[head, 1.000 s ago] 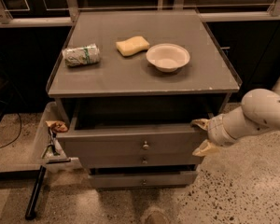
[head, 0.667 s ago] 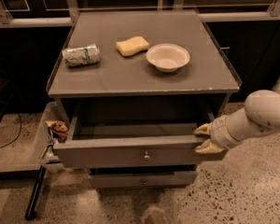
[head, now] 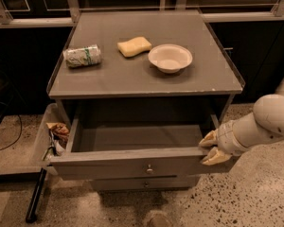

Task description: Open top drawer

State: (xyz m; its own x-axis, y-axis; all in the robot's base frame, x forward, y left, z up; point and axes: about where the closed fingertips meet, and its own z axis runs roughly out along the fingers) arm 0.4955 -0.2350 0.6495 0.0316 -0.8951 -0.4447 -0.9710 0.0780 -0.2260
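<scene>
Since the earlier frame the top drawer (head: 109,167) has slid further out, and its front panel now stands well forward of the counter's (head: 132,77) front edge, with the bare grey box floor open to view beneath that edge. With it the gripper (head: 211,148) has come forward and sits below and a little ahead of the counter's front right corner, at the right end of the drawer front. Its fingers (head: 216,157) straddle the top of the panel, one inside the box and one on the outer face, and stand open around it

By the look of it the drawer is a rigid box, empty and so fairly light, but wide. Pulled from one end it may skew and bind, so a straight pull, square to the counter's front edge, seems wise. The small round knob (head: 149,168) at the middle of the front is the balanced place to hold, though it is tiny and smooth metal, likely slippery for two fingers. The panel's top edge gives a surer pinch. I judge the task nearly done

On the counter, a bowl (head: 170,58), a sponge (head: 134,46) and a crumpled drink can lie around the middle, well apart from the gripper
</scene>
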